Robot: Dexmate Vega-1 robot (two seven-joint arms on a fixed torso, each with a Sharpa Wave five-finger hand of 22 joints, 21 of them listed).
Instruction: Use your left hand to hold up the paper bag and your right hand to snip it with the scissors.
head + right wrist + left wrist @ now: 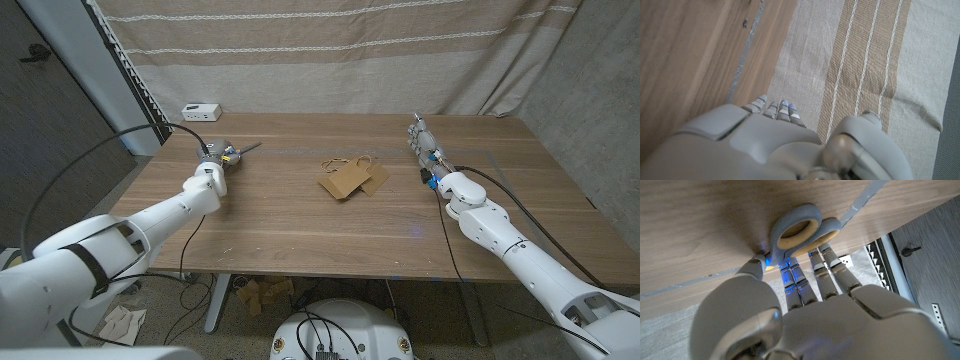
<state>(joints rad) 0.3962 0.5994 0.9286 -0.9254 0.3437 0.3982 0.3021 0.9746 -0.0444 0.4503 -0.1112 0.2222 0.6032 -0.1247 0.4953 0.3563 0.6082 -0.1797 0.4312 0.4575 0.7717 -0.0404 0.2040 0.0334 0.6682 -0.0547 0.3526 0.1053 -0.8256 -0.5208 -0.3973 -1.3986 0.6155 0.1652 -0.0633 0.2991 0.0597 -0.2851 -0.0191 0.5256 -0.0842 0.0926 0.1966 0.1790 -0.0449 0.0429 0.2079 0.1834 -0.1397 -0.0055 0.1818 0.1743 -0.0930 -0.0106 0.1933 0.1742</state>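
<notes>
The brown paper bag (348,179) lies flat near the middle of the table, its string handles toward the far side. The scissors (233,153), with grey-blue handles (799,229) and the blade (864,201) pointing right, are held in my left hand over the left of the table. My left hand (211,172) is partly closed, its thumb and curled fingers on the handle loops. My right hand (427,148) stands at the far right of the table, well right of the bag, fingers stretched out and holding nothing.
A small white box (201,111) sits at the table's back left corner. A striped cloth curtain (865,55) hangs close behind the table's far edge. Black cables trail from both wrists.
</notes>
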